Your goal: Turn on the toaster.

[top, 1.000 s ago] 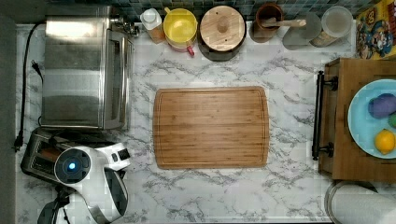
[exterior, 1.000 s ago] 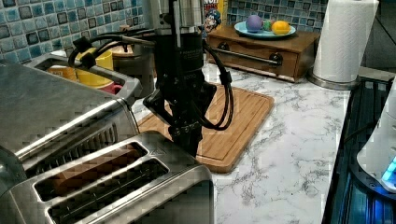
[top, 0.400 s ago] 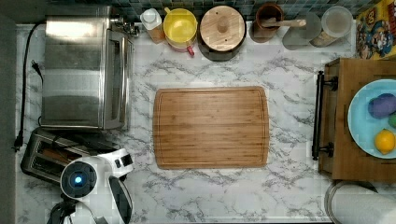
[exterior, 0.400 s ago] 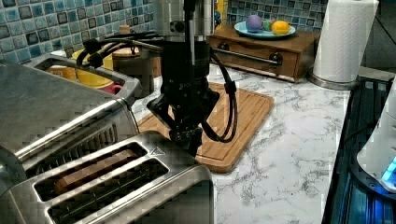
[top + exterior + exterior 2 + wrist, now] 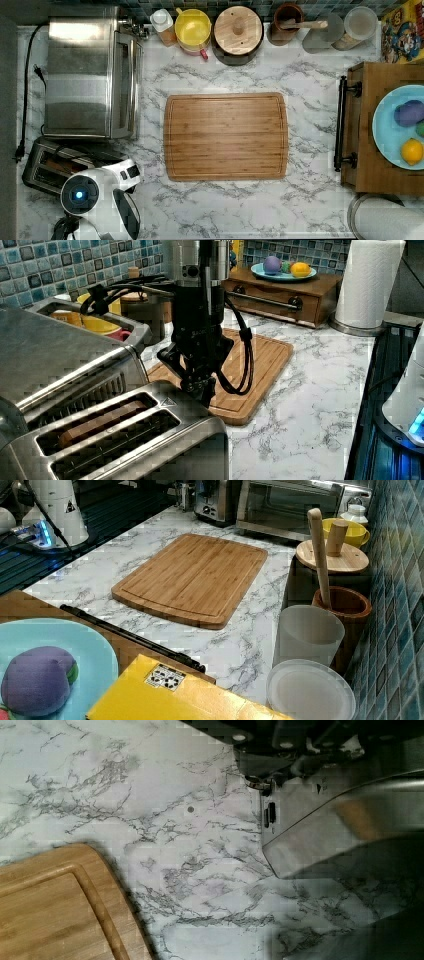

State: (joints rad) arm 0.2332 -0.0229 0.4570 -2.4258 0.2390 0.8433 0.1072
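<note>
The toaster is a small steel box with two long top slots, and a brown slice sits in one of them. It stands in the top view's lower left corner, in front of the big toaster oven. My gripper points down at the toaster's far end in the left view, its fingers drawn together into one tip, holding nothing. The arm's white wrist covers that end from above, so the lever knob is hidden. The wrist view has the toaster's steel end face close beside the dark gripper body.
A bamboo cutting board lies mid-counter, just beyond the gripper. Jars and a yellow mug line the back wall. A wooden box with a blue plate of fruit and a paper towel roll stand at the top view's right.
The arm's wrist has shifted a little toward the top view's bottom edge. The gripper tip stays at the toaster's far end, still drawn together.
</note>
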